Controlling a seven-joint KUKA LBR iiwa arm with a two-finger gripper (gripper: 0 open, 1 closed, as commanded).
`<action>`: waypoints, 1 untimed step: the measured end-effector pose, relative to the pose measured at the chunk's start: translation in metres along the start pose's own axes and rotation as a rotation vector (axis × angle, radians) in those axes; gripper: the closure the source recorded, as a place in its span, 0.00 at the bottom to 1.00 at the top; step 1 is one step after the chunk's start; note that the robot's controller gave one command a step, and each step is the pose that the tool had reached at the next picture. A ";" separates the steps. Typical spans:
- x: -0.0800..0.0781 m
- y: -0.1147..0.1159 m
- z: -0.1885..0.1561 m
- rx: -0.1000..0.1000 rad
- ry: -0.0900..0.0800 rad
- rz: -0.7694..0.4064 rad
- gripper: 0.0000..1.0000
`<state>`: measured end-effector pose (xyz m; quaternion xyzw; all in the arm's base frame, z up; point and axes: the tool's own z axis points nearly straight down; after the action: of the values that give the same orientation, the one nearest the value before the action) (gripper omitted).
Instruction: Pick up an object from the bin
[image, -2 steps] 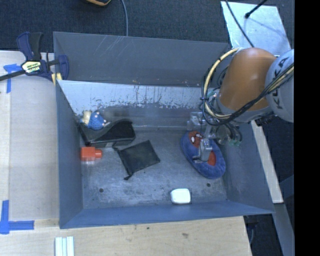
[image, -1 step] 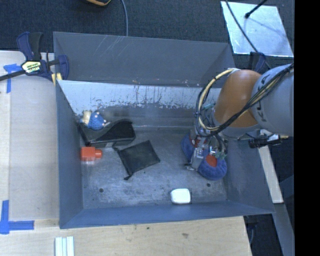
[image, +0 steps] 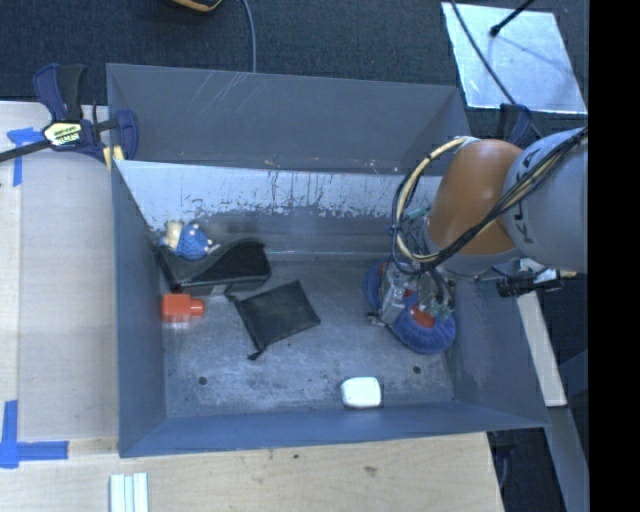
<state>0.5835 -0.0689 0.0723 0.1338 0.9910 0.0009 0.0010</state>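
Nearest, by the front wall of the grey metal bin (image: 300, 428): a white rounded lump (image: 361, 392), lying alone. Just behind, at the right: a blue rounded soft thing (image: 432, 337) with a red patch, partly covered by the gripper (image: 416, 306), down on top of it. Open or closed around it: impossible to tell, tip lost among cables and blue. Above, an orange wrist cover (image: 480, 200), with the arm cut off at the edge. Mid-floor: a flat black square pad (image: 279, 312), lying askew. Left of that, a small orange-red block (image: 181, 308). Farther back, a black wedge-shaped thing (image: 228, 264), kind unclear. In the far-left corner, a tiny blue and yellow toy (image: 188, 239), too small to identify.
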 end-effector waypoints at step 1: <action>-0.020 -0.017 -0.118 0.001 -0.011 0.014 1.00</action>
<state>0.5981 -0.0905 0.1902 0.1406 0.9901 -0.0004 0.0064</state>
